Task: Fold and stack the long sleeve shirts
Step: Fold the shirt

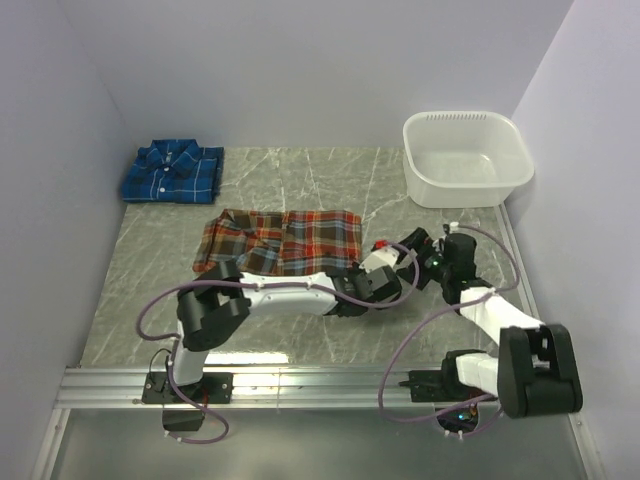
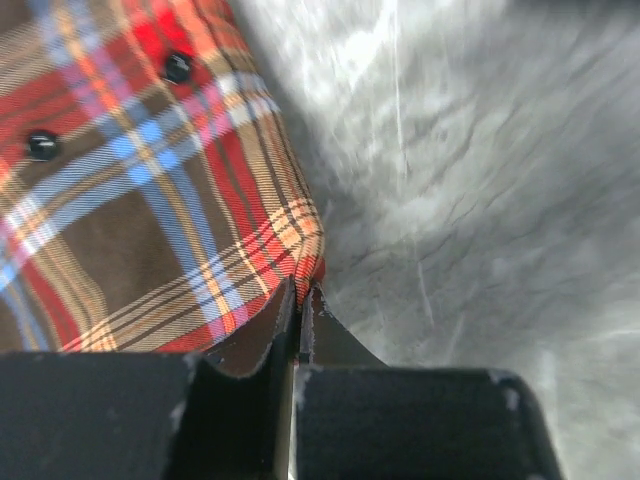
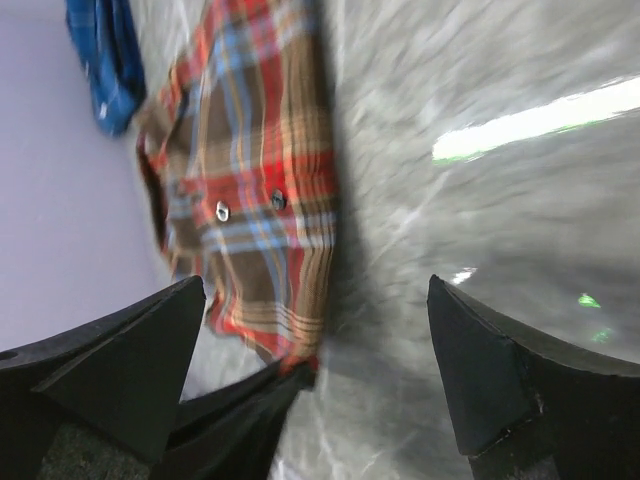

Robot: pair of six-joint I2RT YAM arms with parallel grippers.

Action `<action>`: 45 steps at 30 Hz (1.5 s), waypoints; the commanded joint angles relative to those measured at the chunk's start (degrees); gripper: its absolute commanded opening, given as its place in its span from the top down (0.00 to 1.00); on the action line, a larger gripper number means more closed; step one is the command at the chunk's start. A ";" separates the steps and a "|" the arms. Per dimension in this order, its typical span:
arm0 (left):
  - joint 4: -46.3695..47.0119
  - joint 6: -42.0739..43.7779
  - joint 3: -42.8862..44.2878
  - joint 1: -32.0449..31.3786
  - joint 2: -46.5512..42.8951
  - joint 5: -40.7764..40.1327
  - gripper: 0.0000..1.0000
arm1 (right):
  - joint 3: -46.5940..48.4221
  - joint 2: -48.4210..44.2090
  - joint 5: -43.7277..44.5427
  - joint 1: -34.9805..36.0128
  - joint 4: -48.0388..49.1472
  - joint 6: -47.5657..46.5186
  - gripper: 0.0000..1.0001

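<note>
Left gripper (image 2: 303, 290): pinched red shirt (image 1: 300, 240) corner
Right gripper (image 3: 315, 285): spread wide, alongside
Tub (image 1: 465, 195): far right
Blue shirt (image 1: 172, 172): folded, far left

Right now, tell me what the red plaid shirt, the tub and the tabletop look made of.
The red plaid shirt: woven cloth, likely flannel; matte, limp folds. The tub: probably white plastic; smooth, slightly translucent walls. The tabletop: grey, veined like marble, glossy with light glare; stone or laminate, unclear.

red-orange shirt (image 1: 285, 240): soft woven plaid cloth, matt
blue shirt (image 1: 172, 172): same matt cloth
tub (image 1: 470, 190): smooth white plastic
desk (image 1: 300, 180): grey marbled, smooth, slight sheen
left pincer (image 2: 300, 297): matt black
</note>
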 commanded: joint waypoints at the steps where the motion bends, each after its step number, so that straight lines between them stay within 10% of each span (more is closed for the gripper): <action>1: 3.52 -3.65 -0.09 1.00 -6.40 2.47 0.95 | -0.51 5.11 -4.60 3.07 10.29 4.31 0.01; 18: 7.92 -7.61 -1.15 1.35 -9.74 9.76 0.92 | 6.96 32.01 -4.78 13.27 30.78 13.63 0.16; 26: 7.92 -11.30 -1.76 1.70 -12.10 10.29 0.60 | 9.07 37.03 -4.34 13.80 32.28 12.23 0.58; 31: 8.27 -14.02 -5.10 3.46 -18.25 11.87 0.31 | 10.47 35.01 -2.93 13.10 24.13 5.12 1.00; 45: 4.22 -13.85 -20.12 33.32 -39.79 20.83 0.23 | 33.67 26.13 12.86 11.78 -22.90 -23.36 1.00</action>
